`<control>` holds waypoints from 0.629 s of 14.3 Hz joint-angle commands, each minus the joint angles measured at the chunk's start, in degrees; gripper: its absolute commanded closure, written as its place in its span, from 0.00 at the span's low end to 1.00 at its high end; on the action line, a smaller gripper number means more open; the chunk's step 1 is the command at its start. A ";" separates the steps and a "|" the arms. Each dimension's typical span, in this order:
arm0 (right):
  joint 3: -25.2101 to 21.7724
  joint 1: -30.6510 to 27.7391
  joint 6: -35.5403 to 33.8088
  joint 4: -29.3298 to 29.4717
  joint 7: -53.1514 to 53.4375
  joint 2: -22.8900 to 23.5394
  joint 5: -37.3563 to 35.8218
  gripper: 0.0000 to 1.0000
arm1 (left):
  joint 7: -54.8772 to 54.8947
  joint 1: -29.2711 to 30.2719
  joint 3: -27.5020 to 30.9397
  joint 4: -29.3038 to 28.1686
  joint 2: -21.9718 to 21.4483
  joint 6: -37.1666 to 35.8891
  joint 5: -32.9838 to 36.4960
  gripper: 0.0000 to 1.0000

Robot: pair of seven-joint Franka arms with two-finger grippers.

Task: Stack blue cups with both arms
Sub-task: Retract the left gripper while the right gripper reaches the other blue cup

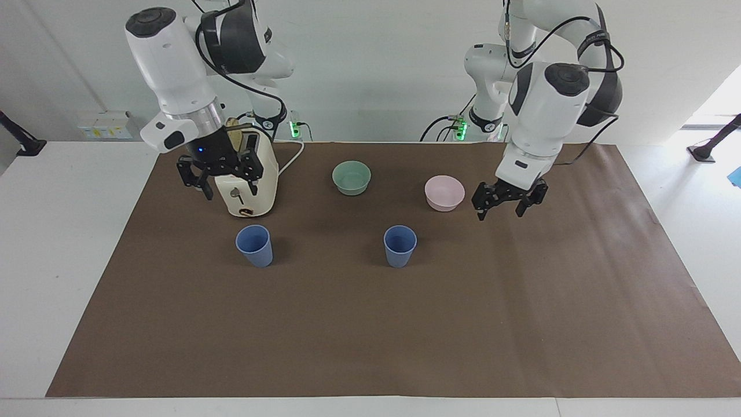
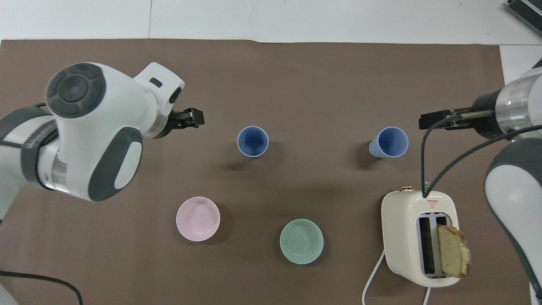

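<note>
Two blue cups stand upright and apart on the brown mat. One cup (image 1: 400, 246) (image 2: 253, 142) is near the middle. The other cup (image 1: 254, 245) (image 2: 389, 142) stands by the toaster, farther from the robots than it. My left gripper (image 1: 501, 211) (image 2: 192, 117) hangs open and empty over the mat, beside the pink bowl toward the left arm's end, well away from the middle cup. My right gripper (image 1: 230, 192) (image 2: 436, 120) hangs open and empty over the mat beside the toaster, close to the second cup and not touching it.
A cream toaster (image 1: 246, 176) (image 2: 417, 237) holds a bread slice (image 2: 453, 256), and its cord trails toward the robots. A green bowl (image 1: 351, 177) (image 2: 301, 241) and a pink bowl (image 1: 444, 193) (image 2: 198, 219) sit nearer to the robots than the cups. The brown mat (image 1: 405, 336) covers the table.
</note>
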 commanded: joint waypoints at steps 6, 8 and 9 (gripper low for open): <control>0.24 1.53 6.34 -4.01 -0.83 8.13 0.50 0.00 | 16.42 10.73 -0.69 -3.62 -4.90 -3.02 0.29 0.00; 0.24 3.01 8.47 -6.74 -0.65 8.13 0.33 0.00 | 19.77 11.87 -0.61 -1.96 -6.74 -6.09 0.28 0.00; 0.24 3.54 8.56 -7.19 -0.39 8.40 0.24 0.00 | 19.87 11.70 -0.60 -0.03 -7.27 -8.19 0.29 0.00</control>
